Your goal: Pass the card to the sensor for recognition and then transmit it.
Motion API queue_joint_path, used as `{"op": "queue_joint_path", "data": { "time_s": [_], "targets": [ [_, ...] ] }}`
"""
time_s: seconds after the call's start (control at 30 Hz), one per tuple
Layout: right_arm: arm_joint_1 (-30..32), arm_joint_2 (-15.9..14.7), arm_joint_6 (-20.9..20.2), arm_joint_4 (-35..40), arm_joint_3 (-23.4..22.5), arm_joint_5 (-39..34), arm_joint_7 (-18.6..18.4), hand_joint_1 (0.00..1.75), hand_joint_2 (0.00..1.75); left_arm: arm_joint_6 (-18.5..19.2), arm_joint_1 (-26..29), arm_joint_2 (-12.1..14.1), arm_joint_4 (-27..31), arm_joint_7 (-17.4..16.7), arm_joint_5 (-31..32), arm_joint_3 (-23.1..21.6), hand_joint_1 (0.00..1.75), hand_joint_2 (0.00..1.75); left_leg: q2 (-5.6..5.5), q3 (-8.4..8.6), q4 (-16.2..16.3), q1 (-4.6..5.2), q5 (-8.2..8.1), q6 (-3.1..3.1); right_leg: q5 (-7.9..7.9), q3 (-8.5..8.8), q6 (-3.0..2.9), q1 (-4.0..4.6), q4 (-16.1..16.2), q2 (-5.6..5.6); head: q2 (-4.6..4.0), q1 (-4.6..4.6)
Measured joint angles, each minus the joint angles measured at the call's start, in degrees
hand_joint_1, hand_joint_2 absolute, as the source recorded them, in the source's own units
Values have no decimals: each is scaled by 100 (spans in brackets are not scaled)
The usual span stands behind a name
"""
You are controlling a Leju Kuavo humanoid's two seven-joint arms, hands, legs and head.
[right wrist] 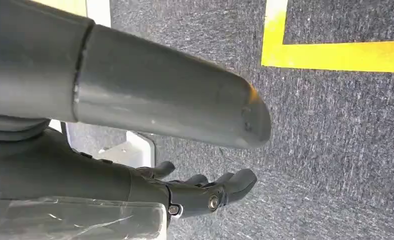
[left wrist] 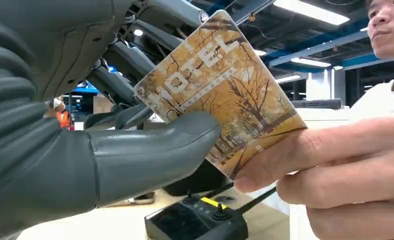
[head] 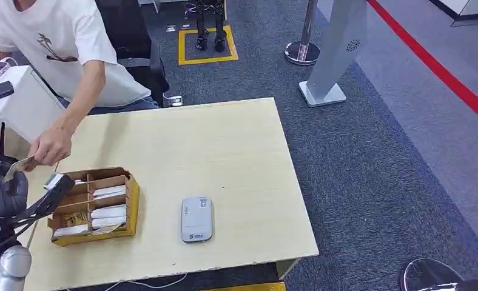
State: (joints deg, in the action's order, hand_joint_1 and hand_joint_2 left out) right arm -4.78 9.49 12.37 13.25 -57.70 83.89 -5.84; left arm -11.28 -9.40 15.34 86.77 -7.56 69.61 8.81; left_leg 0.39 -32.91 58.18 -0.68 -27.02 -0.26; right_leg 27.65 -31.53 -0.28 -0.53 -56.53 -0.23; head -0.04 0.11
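Left hand (left wrist: 110,150) fills the near part of the left wrist view: grey thumb pressed on the face of a card (left wrist: 220,90), darker fingers behind it, so the card is pinched. Card is printed with yellow autumn trees and the word MOTEL. A person's hand (left wrist: 335,170) grips the opposite end of the same card between thumb and fingers; both hands have hold of it at once.

Head view: left hand (head: 6,194) is raised beside the left edge of the table (head: 224,151), with the card (head: 19,165) just above it and the person's hand (head: 50,145) touching it from the far side. The person (head: 73,42) wears a white T-shirt and leans in from beyond the table's far left corner.

Cardboard box (head: 94,206) with dividers sits near the front left corner of the table; white packets lie in its compartments. Grey-white sensor (head: 196,219) lies flat near the front edge, just right of the box and apart from it.

Right hand (right wrist: 205,192) hangs over grey carpet (right wrist: 335,150) marked with yellow tape (right wrist: 335,55); fingers loosely extended and apart, nothing in them.

A black remote with small sticks (left wrist: 197,220) lies on a surface below the card in the left wrist view.
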Motion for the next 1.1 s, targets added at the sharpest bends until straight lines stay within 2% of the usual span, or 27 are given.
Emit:
{"op": "queue_joint_path", "data": {
  "time_s": [0.13,0.17,0.23,0.27,0.3,0.33,0.47,0.7,0.9,1.1],
  "targets": [
    [2,0,2,0,-2,-50,0,0,0,142,-63,57,0,9,28,-4,175,175,7,0,0,0,-2,-3,0,-4,0,0,0,9,0,0],
    [3,0,2,0,-4,-57,0,0,0,164,-79,65,0,7,26,-4,7,175,8,0,0,0,-3,-5,0,-4,0,0,0,11,0,0],
    [5,0,6,0,-7,-74,-4,0,0,177,-100,72,7,7,2,-7,0,175,13,0,0,0,-4,-5,0,-6,0,0,0,16,0,0],
    [9,0,4,0,-11,-65,-90,0,0,188,-103,72,11,7,-18,-7,0,0,13,0,0,0,-4,-5,0,-5,0,0,0,16,-2,0],
    [21,0,-5,0,-11,-39,-199,0,0,170,-95,68,15,9,-22,-7,0,0,12,0,0,1,-5,-5,1,-5,-1,0,1,16,0,-2],
    [32,0,-35,0,-11,-26,-273,0,0,116,-72,55,13,46,-44,-7,0,175,11,0,0,1,-5,-4,1,-5,-1,0,1,15,0,0],
    [116,-4,-59,2,-28,-22,-319,0,0,-40,25,-11,0,170,-207,-20,0,175,10,-2,0,0,-6,-3,1,-6,-1,0,1,15,0,-2],
    [136,-4,-53,2,-88,-63,-339,0,0,608,172,-33,208,188,-796,-221,0,175,10,-1,0,0,-5,-3,1,-5,-1,0,1,15,-2,0],
    [160,-4,-48,2,-188,-138,-372,0,0,749,476,-64,708,304,-1339,-400,0,175,11,-2,0,1,-7,-3,2,-5,-1,0,1,16,0,0],
    [182,-4,-44,7,-258,-175,-391,0,0,848,873,-61,1172,308,-1530,-503,0,175,11,-3,0,0,-9,-5,3,-5,-2,0,2,15,0,0]
  ]
}}
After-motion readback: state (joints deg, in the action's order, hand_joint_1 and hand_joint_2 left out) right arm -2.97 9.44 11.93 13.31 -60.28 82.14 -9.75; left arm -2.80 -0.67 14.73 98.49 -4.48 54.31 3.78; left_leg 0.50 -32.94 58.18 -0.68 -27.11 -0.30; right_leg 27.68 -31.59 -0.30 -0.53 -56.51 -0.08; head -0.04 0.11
